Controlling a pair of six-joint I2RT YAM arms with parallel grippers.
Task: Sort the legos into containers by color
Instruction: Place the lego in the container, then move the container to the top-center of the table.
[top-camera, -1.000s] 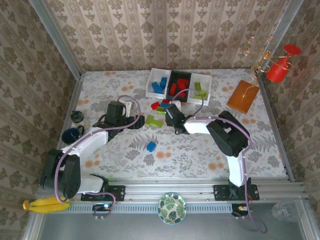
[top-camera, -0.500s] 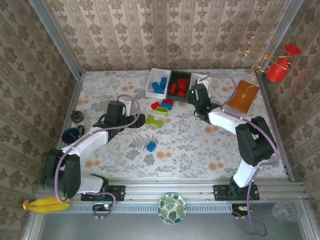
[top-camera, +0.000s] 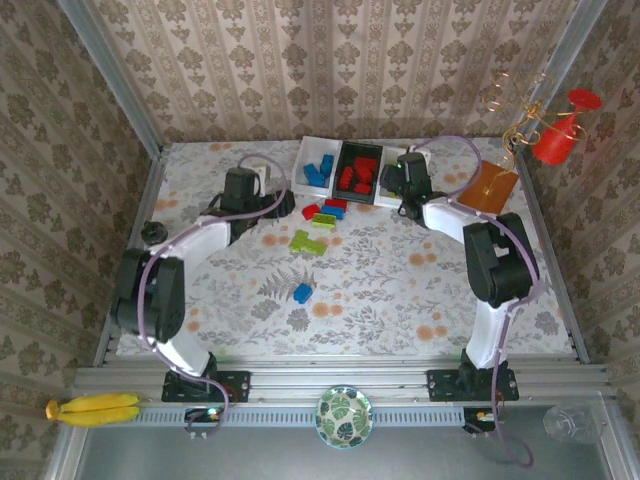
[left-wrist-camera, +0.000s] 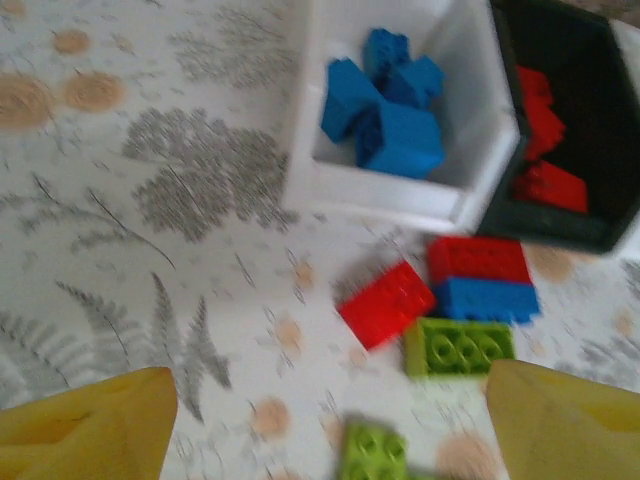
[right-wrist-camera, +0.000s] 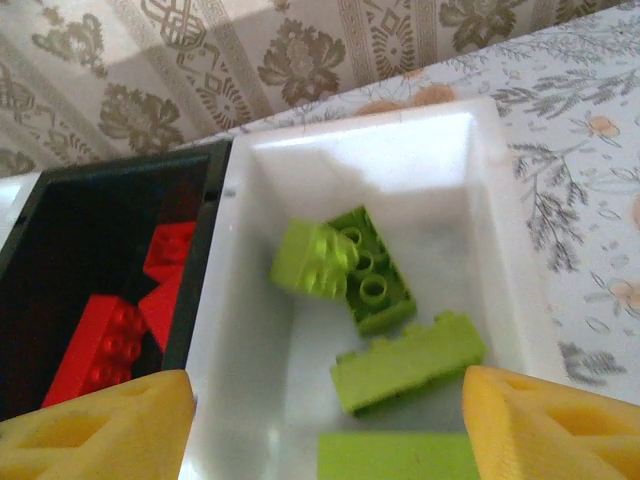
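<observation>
- The legos are small studded plastic bricks in red, blue and lime green, each far smaller than a tray.
- The left gripper (left-wrist-camera: 327, 418) has its jaws spread wide with nothing between them.
- Just ahead of these jaws, a loose red brick (left-wrist-camera: 388, 303) lies on the table (top-camera: 400, 290). To its right a second red brick (left-wrist-camera: 480, 260) adjoins a blue brick (left-wrist-camera: 487, 300). I cannot tell whether those two are stacked or side by side.
- A lime brick (left-wrist-camera: 458, 347) touches the blue one on the side nearer the jaws.
- Right between the left fingers sits a blurred lime piece (left-wrist-camera: 370, 450), cut off by the frame edge.
- Farther ahead of the left jaws, the left white tray (left-wrist-camera: 385, 205) holds only blue bricks (left-wrist-camera: 395, 135).
- The black tray (left-wrist-camera: 560, 228) touches it on the right and holds red bricks (left-wrist-camera: 545, 185). Its far side is cropped.
- The right gripper (right-wrist-camera: 325, 422) hangs over the right white tray (right-wrist-camera: 260, 400), jaws spread and pinching nothing.
- Ahead, between its fingers, three lime bricks (right-wrist-camera: 372, 285) lie in that tray.
- A flat lime shape (right-wrist-camera: 400, 458) is cut off at the bottom, so I cannot tell what it rests on.
- Ahead-left of the right jaws, the black tray's red bricks are partly lost in shadow.
- A lone blue brick (top-camera: 302, 292) lies well apart from both grippers.
</observation>
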